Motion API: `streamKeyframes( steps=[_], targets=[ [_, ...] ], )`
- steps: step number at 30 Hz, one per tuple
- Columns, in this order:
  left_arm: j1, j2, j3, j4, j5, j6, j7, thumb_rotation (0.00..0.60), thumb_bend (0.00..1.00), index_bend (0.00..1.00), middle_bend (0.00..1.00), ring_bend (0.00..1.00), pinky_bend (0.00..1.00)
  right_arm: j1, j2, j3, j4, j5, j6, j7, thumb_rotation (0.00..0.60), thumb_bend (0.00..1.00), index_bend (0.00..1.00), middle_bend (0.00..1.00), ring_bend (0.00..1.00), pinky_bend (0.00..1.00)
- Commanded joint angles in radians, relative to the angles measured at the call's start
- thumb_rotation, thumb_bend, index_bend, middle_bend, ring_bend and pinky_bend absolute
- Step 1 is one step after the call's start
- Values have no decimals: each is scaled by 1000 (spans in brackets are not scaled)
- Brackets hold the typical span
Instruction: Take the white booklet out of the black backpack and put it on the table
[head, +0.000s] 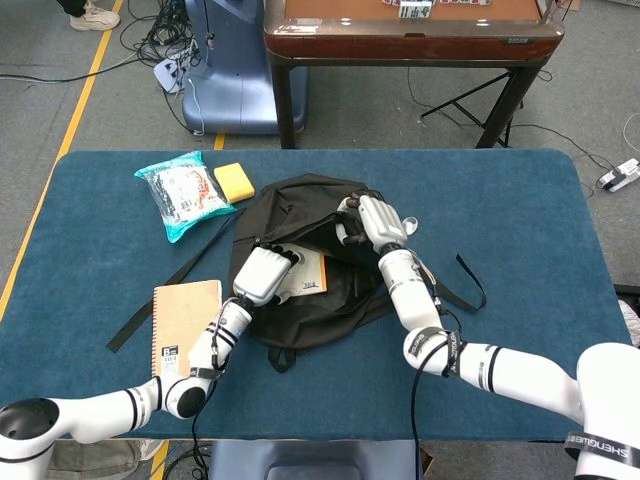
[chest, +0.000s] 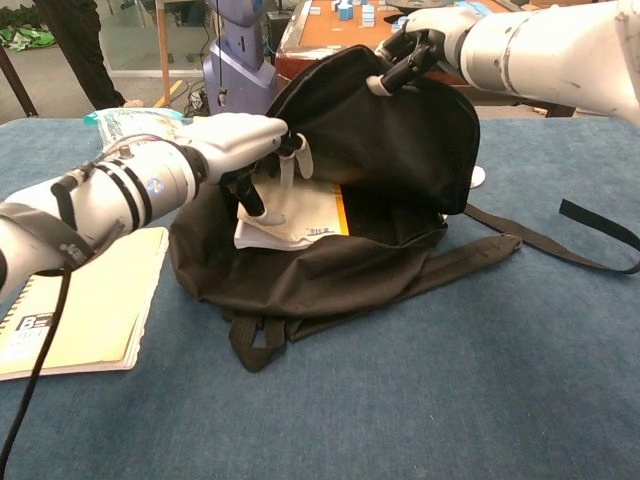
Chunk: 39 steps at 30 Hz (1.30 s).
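The black backpack (head: 310, 300) (chest: 330, 275) lies mid-table with its mouth facing me. My right hand (head: 372, 222) (chest: 425, 38) grips the upper flap's edge and holds it raised. Inside lies the white booklet (head: 305, 275) (chest: 310, 215), with an orange cover showing at its right edge. My left hand (head: 263, 273) (chest: 245, 145) reaches into the opening from the left. Its fingers (chest: 287, 170) are spread and touch the booklet's upper left part. I see no firm grip on it.
A tan spiral notebook (head: 185, 322) (chest: 80, 300) lies left of the backpack near the front edge. A teal snack packet (head: 183, 195) (chest: 135, 125) and a yellow sponge (head: 234, 182) sit at the back left. Black straps (head: 466, 280) (chest: 590, 215) trail right.
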Motion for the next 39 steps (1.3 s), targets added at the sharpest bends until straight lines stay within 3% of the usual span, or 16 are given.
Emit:
streamKeyframes(
  steps=[1, 6, 17, 39],
  targets=[
    [-13, -54, 13, 62, -44, 30, 39, 600, 220, 411, 436, 363, 337, 3, 2, -3, 5, 5, -1, 1, 600, 470, 594, 267, 106, 7],
    [-11, -75, 36, 96, -44, 50, 43, 600, 220, 382, 436, 355, 338, 16, 2, 0, 38, 19, -16, 8, 600, 468, 594, 267, 106, 7],
    [0, -61, 75, 62, -31, 82, 62, 600, 220, 299, 436, 349, 338, 53, -19, 7, 117, 78, -58, 20, 600, 467, 594, 267, 106, 7],
    [-15, -109, 105, 140, -78, 79, 193, 600, 220, 246, 399, 341, 338, 60, -15, -2, 124, 91, -79, 56, 600, 454, 594, 267, 106, 7]
  ],
)
